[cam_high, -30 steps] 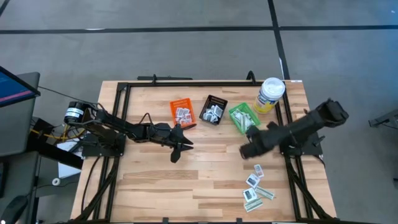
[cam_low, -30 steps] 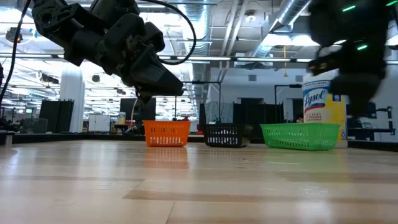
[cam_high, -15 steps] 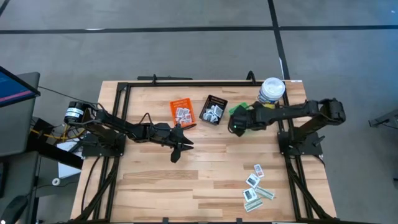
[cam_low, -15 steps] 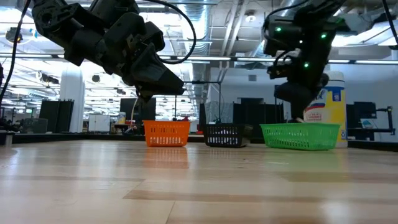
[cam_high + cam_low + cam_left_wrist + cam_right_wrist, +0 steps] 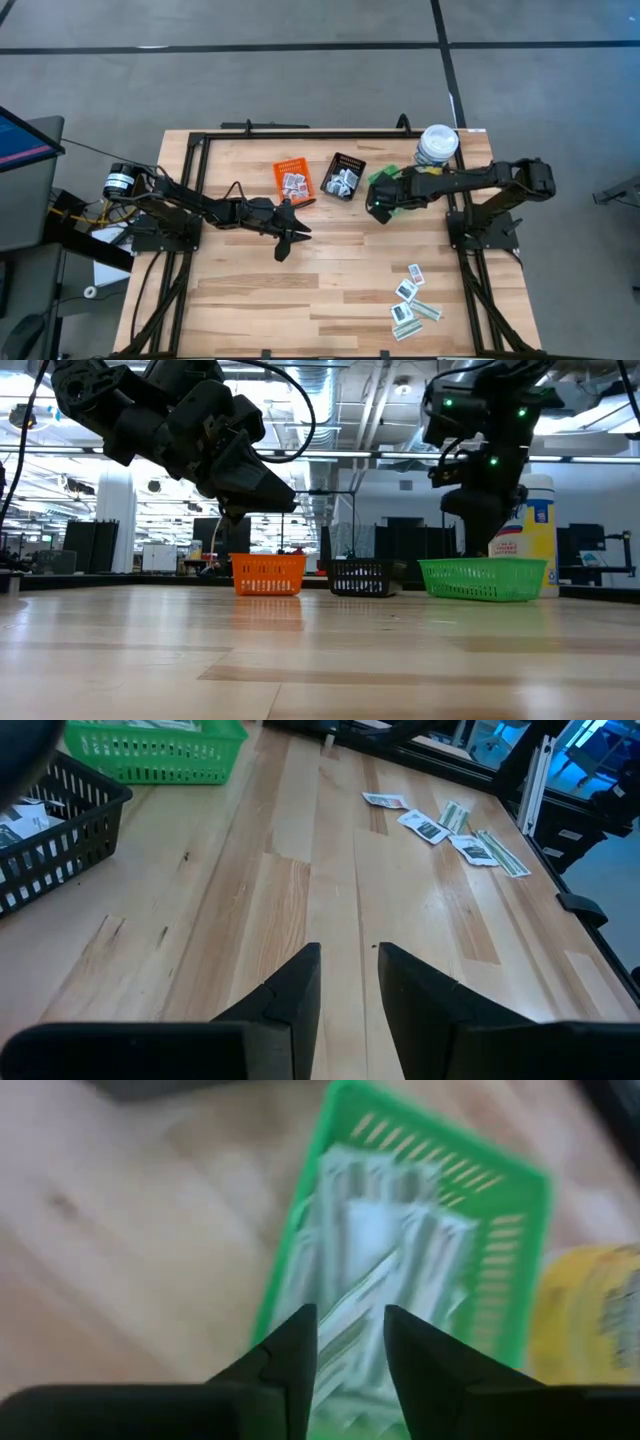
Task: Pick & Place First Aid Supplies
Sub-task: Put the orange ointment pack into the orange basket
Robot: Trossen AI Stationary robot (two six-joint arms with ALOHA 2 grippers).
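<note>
My right gripper [image 5: 350,1342] hangs over the green bin [image 5: 392,187], fingers a narrow gap apart, nothing between them; pale-green strips [image 5: 375,1270] lie in the bin below; that arm reaches left from the desk's [image 5: 330,280] right edge. My left gripper [image 5: 347,982] waits mid-desk, fingers slightly apart, empty. Loose packets [image 5: 412,300] lie near right; the canister [image 5: 525,535] reads "Lysol".

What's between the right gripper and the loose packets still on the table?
Nothing visible. The right gripper hangs over the green bin, jaws open. The loose packets lie nearer the table's front edge on the right side, with only bare wood between. The left gripper waits mid-table, off that line.
</note>
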